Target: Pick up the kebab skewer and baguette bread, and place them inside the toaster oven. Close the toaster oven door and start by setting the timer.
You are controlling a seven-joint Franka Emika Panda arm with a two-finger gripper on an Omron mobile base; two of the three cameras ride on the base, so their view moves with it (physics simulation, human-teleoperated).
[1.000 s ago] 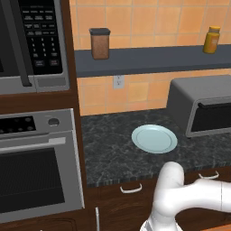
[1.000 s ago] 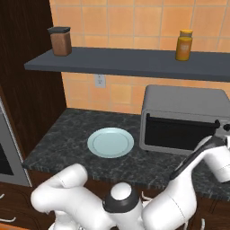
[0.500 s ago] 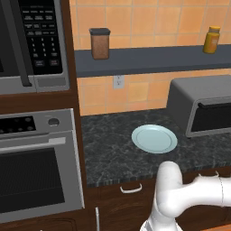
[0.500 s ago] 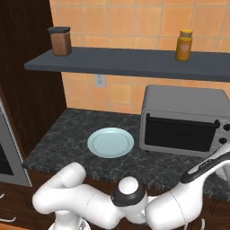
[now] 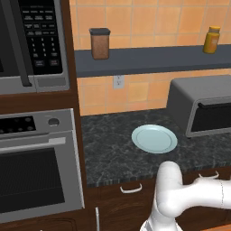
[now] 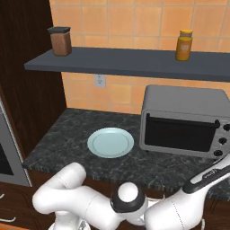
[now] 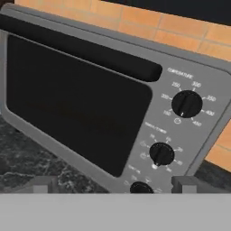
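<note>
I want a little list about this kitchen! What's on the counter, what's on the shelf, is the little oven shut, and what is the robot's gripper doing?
counter: round pale plate, nothing on it, left of the toaster oven
toaster oven door: closed, handle bar along its top edge
oven knobs: three dark dials stacked on the right of its front
shelf: brown jar with dark lid at the left, yellow jar at the right
gripper: open, holding nothing, close in front of the toaster oven, low near the dials
</note>
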